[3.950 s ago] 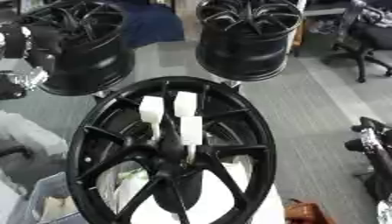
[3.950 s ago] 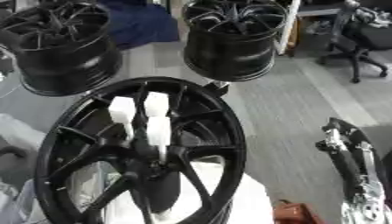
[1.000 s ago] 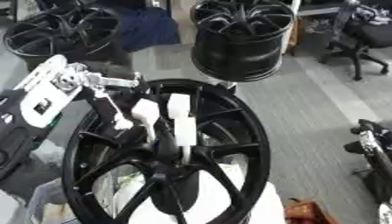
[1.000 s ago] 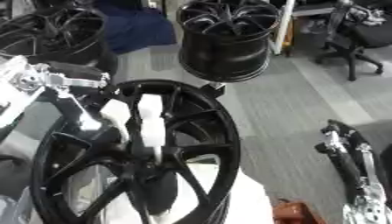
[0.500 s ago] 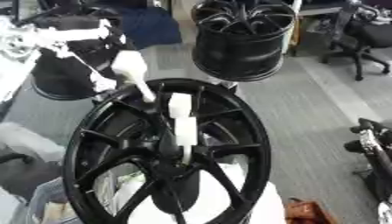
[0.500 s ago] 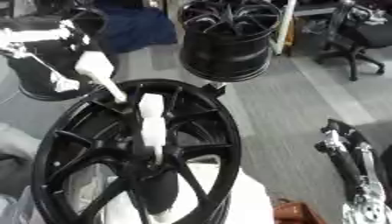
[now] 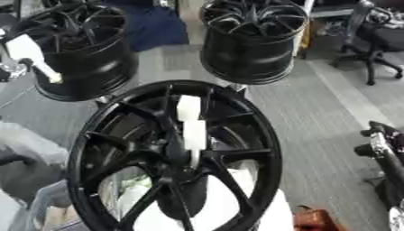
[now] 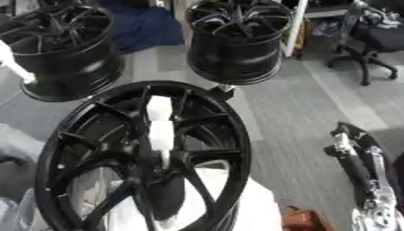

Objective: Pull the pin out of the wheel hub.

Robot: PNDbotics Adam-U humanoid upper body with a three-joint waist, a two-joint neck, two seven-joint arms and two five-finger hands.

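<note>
Pins show in two places. Two white pins sit in the wheel hub (image 7: 175,159) just above its centre, with their long axes running up toward the rim. A third white pin (image 7: 30,53) hangs beyond the hub's upper-left rim, tilted, at the left hand (image 7: 7,68). That hand is the nearer one, but it is cut off by the edge, so I cannot tell its grip. The right hand (image 8: 356,166) lies well off the hub's right side, and its fingers are too unclear to judge.

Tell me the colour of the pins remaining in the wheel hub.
White pins; the left eye view shows them best.
</note>
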